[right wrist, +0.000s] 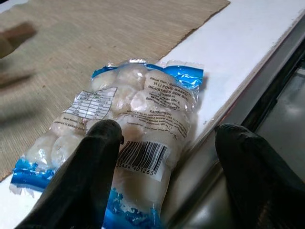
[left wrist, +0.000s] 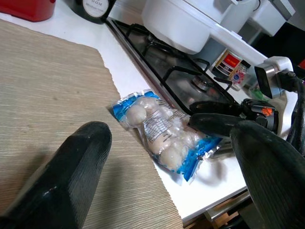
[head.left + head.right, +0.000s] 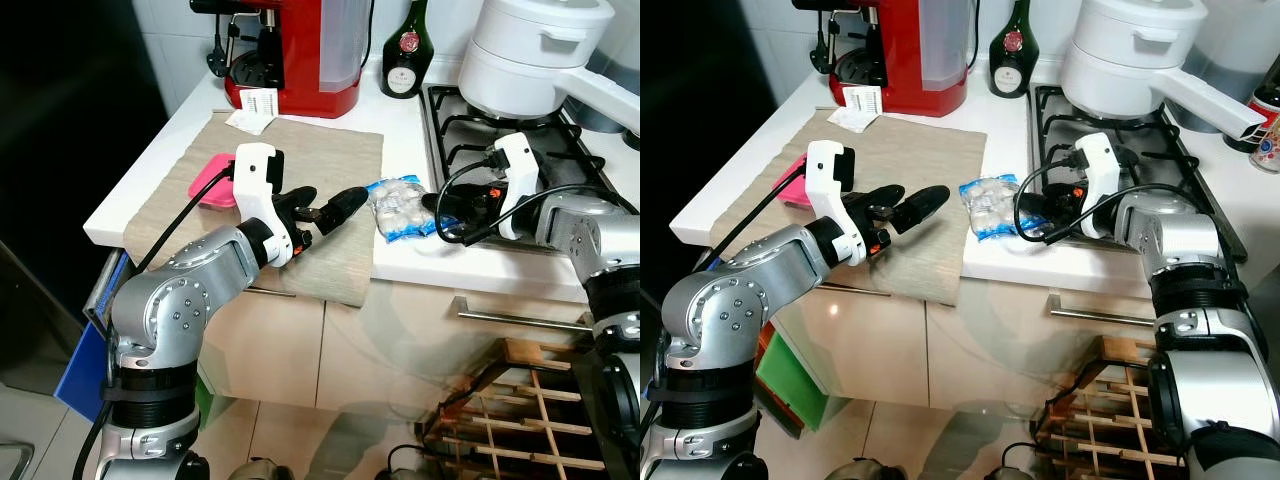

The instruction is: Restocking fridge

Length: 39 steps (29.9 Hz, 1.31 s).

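Right pincer [image 1: 162, 181] spread wide, one finger touching the bag of white balls [image 1: 128, 138], nothing gripped yet. Left pincer [image 3: 325, 208] also wide, near bag over mat [image 3: 280, 190]. Bag lies flat on tabletop [image 3: 400, 130] by hob [image 3: 480, 140]. Prob light, soft, slick film, lumpy; grab across mid-bag, not the crimped ends.

Clear bag [image 3: 403, 208] with blue ends and a black barcode, holding white balls. Beige woven mat [image 3: 300, 180] on the white table [image 3: 400, 110]. Red machine [image 3: 300, 50] at 12 o'clock, green bottle [image 3: 405, 50], white pot [image 3: 530, 50], pink box [image 3: 212, 180].
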### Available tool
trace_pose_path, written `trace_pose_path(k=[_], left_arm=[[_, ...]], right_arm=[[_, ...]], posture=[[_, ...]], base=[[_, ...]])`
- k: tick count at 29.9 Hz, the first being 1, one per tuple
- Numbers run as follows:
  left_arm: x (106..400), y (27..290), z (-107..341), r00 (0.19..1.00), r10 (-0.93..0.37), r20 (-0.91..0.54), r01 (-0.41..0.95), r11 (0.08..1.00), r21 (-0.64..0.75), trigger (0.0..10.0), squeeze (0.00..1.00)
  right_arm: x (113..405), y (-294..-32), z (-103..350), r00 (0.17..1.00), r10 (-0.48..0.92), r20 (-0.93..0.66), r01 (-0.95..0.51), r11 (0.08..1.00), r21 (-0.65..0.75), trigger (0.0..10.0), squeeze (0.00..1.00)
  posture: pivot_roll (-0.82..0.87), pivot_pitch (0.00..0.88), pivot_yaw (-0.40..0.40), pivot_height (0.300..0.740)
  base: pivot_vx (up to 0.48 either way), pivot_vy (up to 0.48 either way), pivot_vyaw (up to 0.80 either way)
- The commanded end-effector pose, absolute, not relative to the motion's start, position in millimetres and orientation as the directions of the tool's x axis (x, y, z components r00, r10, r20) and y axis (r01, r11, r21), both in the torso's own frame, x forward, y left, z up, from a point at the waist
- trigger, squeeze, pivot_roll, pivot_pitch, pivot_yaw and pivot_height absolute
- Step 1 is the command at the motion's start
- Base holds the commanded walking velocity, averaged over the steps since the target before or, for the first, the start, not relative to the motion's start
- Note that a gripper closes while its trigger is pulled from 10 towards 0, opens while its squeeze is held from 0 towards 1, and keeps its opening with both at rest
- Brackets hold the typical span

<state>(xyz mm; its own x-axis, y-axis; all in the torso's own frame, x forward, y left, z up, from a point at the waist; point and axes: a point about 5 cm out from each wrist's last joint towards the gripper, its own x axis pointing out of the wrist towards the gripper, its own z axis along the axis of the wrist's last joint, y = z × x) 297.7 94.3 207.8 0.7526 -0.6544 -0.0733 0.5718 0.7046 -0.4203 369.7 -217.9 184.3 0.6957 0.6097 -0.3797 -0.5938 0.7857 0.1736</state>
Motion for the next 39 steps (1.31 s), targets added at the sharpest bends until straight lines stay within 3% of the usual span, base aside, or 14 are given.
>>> trace_pose_path(k=[1,14,15,23,31,35,38,39], left_arm=[[296.9,93.1,209.8,0.745,-0.664,-0.073,0.578,0.696,-0.427,10.0,0.00],[296.7,92.4,210.1,0.745,-0.663,-0.073,0.576,0.694,-0.432,10.0,0.00],[296.9,92.0,210.2,0.745,-0.663,-0.073,0.576,0.694,-0.431,10.0,0.00],[297.0,91.5,209.7,0.745,-0.663,-0.074,0.574,0.694,-0.435,10.0,0.00],[297.1,91.7,209.3,0.749,-0.659,-0.075,0.569,0.696,-0.438,10.0,0.00],[297.5,91.4,209.1,0.749,-0.658,-0.076,0.568,0.697,-0.437,10.0,0.00],[297.6,91.3,209.2,0.749,-0.658,-0.076,0.568,0.697,-0.438,10.0,0.00],[297.6,91.5,209.2,0.749,-0.658,-0.076,0.568,0.698,-0.437,10.0,0.00]], right_arm=[[369.2,-211.0,174.1,0.652,0.633,-0.418,-0.612,0.765,0.203,10.0,0.00],[369.9,-191.4,161.6,0.571,0.706,-0.419,-0.668,0.696,0.263,10.0,0.00],[372.1,-190.3,159.4,0.595,0.686,-0.420,-0.646,0.719,0.259,0.0,0.00],[373.3,-184.3,151.8,0.616,0.680,-0.397,-0.608,0.731,0.310,0.0,0.00],[380.5,-180.4,158.2,0.706,0.657,-0.265,-0.519,0.734,0.437,0.0,0.00],[385.3,-176.4,168.7,0.750,0.639,-0.171,-0.498,0.716,0.490,0.0,0.12],[387.3,-175.0,173.5,0.766,0.628,-0.138,-0.493,0.711,0.502,0.0,0.13],[389.9,-174.3,181.0,0.787,0.609,-0.095,-0.492,0.714,0.498,0.0,0.19]], posture=[[-0.03,0.000,0.033,0.740],[-0.03,0.000,0.027,0.740],[-0.03,0.000,0.027,0.740],[-0.03,0.002,0.025,0.740],[-0.03,0.006,0.023,0.740],[-0.03,0.006,0.023,0.740],[-0.03,0.006,0.023,0.740],[-0.03,0.007,0.024,0.740]], base=[[0.000,0.000,0.00],[0.000,0.000,0.00],[0.000,0.000,0.00],[0.000,0.000,0.00],[0.000,0.000,0.00],[0.000,0.000,0.00],[0.000,0.000,0.00],[0.000,0.000,0.00]])
